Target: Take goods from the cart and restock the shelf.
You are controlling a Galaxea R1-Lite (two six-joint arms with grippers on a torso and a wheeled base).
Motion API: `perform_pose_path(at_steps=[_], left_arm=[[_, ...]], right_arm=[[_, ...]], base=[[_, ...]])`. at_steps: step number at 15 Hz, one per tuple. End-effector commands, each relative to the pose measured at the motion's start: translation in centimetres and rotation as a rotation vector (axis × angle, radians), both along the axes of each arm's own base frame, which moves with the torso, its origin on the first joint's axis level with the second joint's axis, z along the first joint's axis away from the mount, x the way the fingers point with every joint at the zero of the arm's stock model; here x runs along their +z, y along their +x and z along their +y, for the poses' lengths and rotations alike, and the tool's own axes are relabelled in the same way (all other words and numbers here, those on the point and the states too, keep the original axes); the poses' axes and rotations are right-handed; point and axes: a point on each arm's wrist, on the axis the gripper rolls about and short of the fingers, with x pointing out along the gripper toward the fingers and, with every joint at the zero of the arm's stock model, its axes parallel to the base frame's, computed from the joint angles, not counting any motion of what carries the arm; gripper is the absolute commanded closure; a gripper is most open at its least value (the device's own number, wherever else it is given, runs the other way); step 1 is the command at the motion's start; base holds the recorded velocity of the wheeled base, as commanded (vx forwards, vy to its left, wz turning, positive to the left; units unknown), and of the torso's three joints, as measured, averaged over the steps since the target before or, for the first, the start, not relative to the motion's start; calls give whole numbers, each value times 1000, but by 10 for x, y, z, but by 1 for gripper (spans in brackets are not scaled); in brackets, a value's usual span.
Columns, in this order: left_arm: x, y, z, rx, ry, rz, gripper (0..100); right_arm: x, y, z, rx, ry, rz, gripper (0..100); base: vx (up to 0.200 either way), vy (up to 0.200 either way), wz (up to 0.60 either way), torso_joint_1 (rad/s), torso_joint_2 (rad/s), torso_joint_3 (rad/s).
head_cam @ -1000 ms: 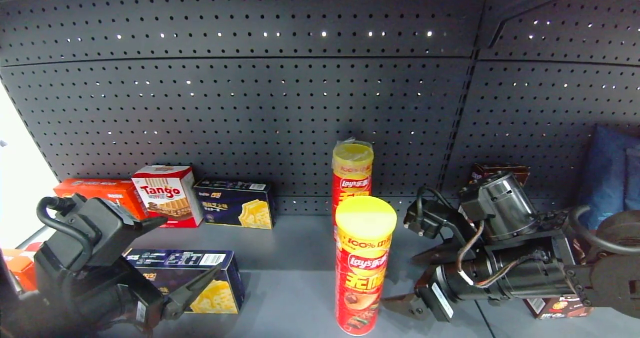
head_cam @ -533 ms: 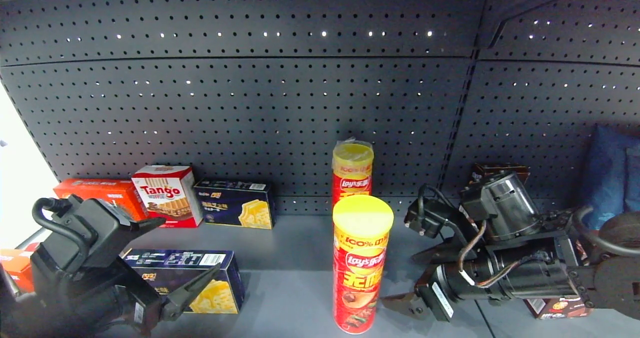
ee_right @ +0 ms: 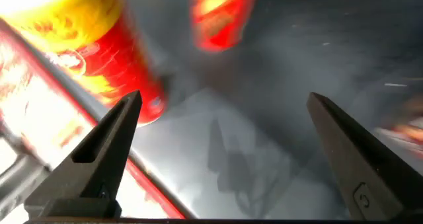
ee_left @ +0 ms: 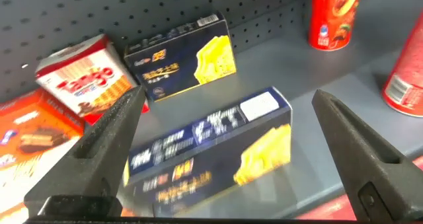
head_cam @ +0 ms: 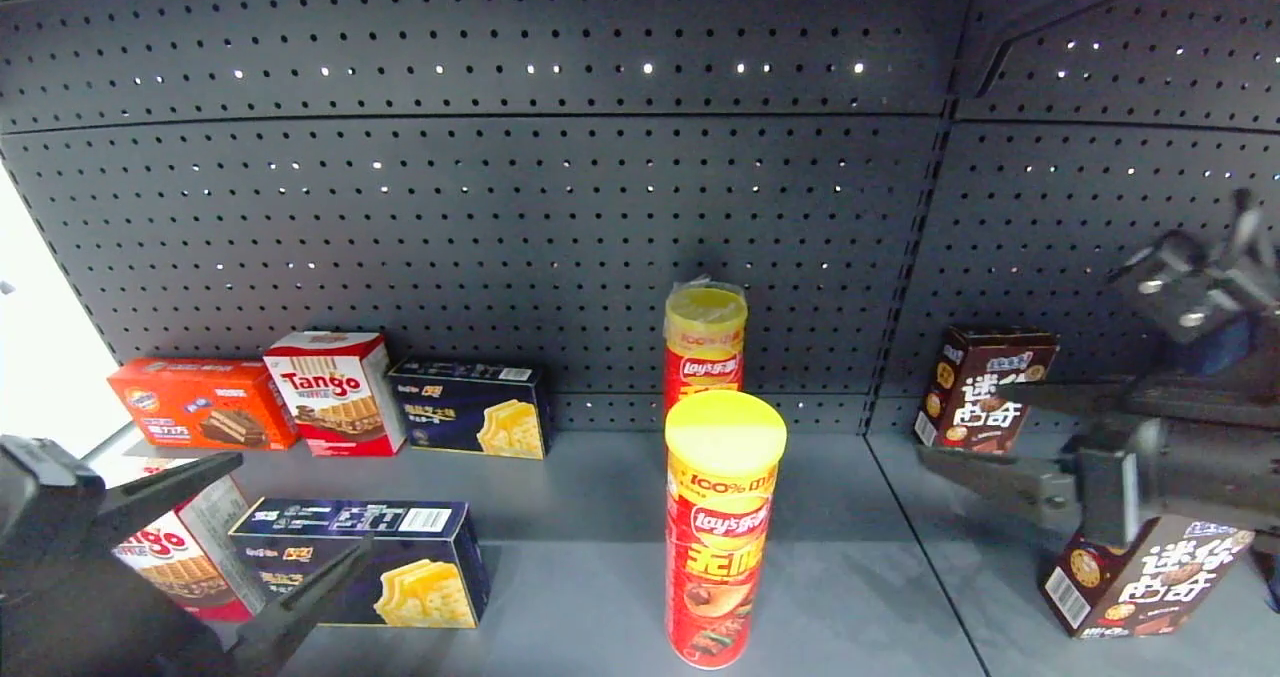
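Note:
Two red chip cans with yellow lids stand upright on the grey shelf [head_cam: 600,497], the front can [head_cam: 725,537] ahead of the rear can [head_cam: 705,347]. My right gripper [head_cam: 965,422] hangs open and empty at the right, well clear of the front can and just in front of a brown chocolate box [head_cam: 985,387]. The right wrist view has its gripper [ee_right: 223,97] open over the shelf floor, the front can [ee_right: 86,45] to one side. My left gripper [head_cam: 300,502] is open and empty at the lower left, over a dark blue cracker box [head_cam: 370,562], which also lies below the gripper [ee_left: 228,95] as the cracker box [ee_left: 211,151].
Along the back wall stand an orange box [head_cam: 200,402], a wafer box [head_cam: 335,392] and a second blue cracker box [head_cam: 470,407]. Another wafer box [head_cam: 180,557] sits at the front left. A second brown chocolate box [head_cam: 1150,577] stands at the front right. Bare shelf lies between the cans and the right boxes.
My right arm has pulled back to the right, away from the front can, which stays standing. My left arm has drawn down and to the left, uncovering the boxes behind it.

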Motion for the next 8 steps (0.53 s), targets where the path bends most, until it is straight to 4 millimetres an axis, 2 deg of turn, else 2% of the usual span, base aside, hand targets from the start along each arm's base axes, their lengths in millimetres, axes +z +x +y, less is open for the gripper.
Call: perform_pose_path(at_steps=[1,4,5,8], left_arm=[[-12,-30,13,29,-34,-56,0],[-35,-55,23,77,-44,-75,0],[-40,-61,26,89,-43,-79,0],[-52,-84,36,117,-23,-45,0]], right_arm=[[9,-63,-60,-249,79,-197,0],[-30,-112,-84,-418,86,-251,0],[-43,-123,-87,-463,85,-267,0],[-99,-159,-89,-612,76,-314,0]], base=[[0,0,0,0,0,0],[0,0,0,0,0,0],[0,0,0,0,0,0],[0,0,0,0,0,0]])
